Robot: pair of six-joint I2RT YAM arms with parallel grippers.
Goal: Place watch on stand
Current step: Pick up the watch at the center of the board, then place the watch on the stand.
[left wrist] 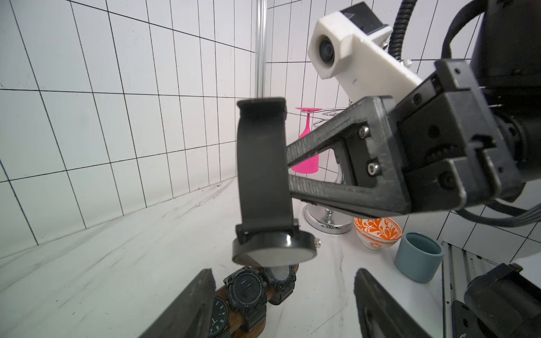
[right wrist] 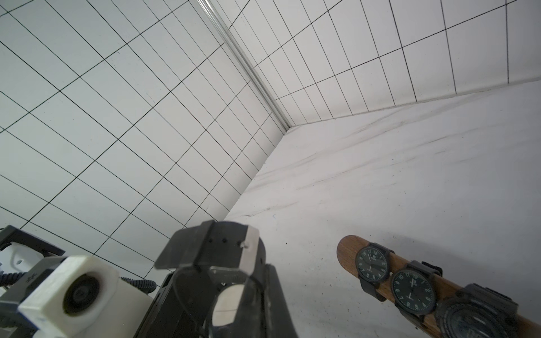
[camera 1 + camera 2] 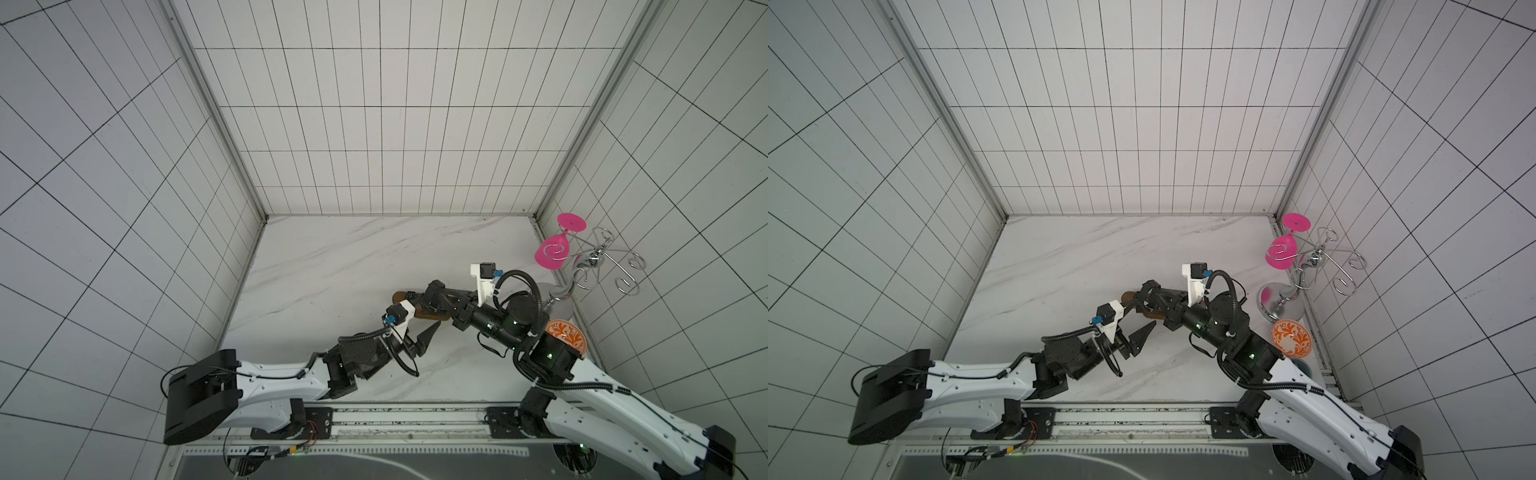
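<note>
My right gripper (image 1: 288,166) is shut on the strap of a black watch (image 1: 262,175), which hangs face down. The watch floats just above the brown wooden stand (image 2: 348,248), where several black watches (image 2: 412,289) are strapped side by side. In the right wrist view the held watch (image 2: 225,254) sticks out to the left of the closed fingers. My left gripper (image 1: 282,295) is open and empty, its fingers (image 1: 190,304) apart below the hanging watch, pointing at the near end of the stand (image 1: 224,291). In both top views the grippers (image 3: 430,296) (image 3: 1148,330) meet over the stand (image 3: 403,296).
At the right wall stands a silver wire rack (image 3: 598,266) holding a pink glass (image 3: 552,253) upside down. An orange patterned bowl (image 1: 376,232) and a blue-grey cup (image 1: 418,256) sit beside its chrome base. Tiled walls enclose the marble table (image 3: 332,270).
</note>
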